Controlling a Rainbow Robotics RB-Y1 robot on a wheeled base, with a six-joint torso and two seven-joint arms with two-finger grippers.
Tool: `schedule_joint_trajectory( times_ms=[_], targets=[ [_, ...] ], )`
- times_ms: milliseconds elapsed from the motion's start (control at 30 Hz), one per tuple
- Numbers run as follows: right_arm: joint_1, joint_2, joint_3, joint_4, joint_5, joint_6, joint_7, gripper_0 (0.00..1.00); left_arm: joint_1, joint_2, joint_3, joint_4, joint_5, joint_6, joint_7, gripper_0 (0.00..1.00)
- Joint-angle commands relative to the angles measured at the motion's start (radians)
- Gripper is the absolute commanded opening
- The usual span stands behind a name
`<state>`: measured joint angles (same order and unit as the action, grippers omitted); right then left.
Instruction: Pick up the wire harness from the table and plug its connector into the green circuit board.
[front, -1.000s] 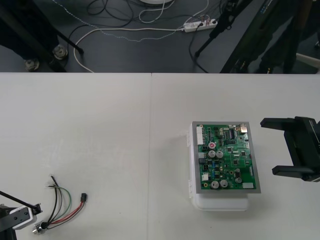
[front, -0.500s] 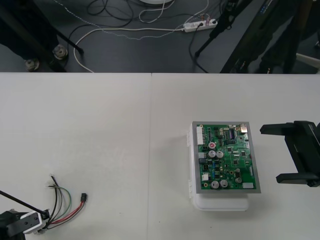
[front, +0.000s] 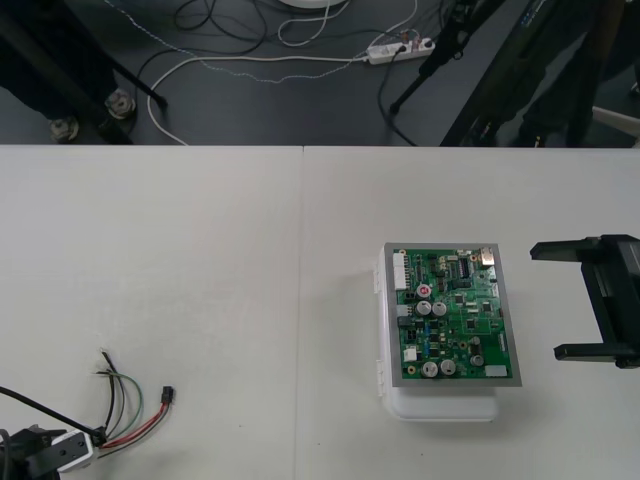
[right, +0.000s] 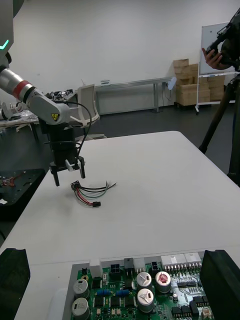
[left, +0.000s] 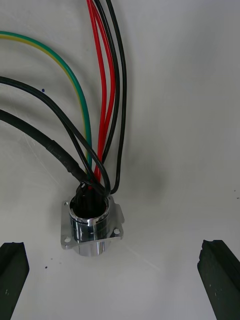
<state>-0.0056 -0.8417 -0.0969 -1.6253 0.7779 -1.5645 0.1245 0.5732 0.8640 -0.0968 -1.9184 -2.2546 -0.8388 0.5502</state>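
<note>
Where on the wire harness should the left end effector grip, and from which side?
Probably the round metal socket, across its barrel, coming from above. It is the rigid part, bare table lies on both its sides, and the thin wires leave from one end only. The open left end effector straddles it.
</note>
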Motion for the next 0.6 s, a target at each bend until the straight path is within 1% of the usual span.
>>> schedule_joint_trajectory(
  times_ms=[33,300,600],
  targets=[
    [-0.019,-0.042,-0.032,-0.007,0.004,-0.006,0.103,1.00,-0.039,-0.014,-0.037,0.025,-0.008,0.093,-0.055,1.00],
    [-0.020,-0.046,-0.038,0.039,0.011,-0.006,0.141,1.00,-0.044,-0.014,-0.040,0.027,-0.010,0.096,-0.050,1.00],
    [-0.020,-0.048,-0.046,0.039,0.011,-0.006,0.172,1.00,-0.061,-0.016,-0.054,0.041,-0.011,0.096,-0.046,1.00]
  ],
)
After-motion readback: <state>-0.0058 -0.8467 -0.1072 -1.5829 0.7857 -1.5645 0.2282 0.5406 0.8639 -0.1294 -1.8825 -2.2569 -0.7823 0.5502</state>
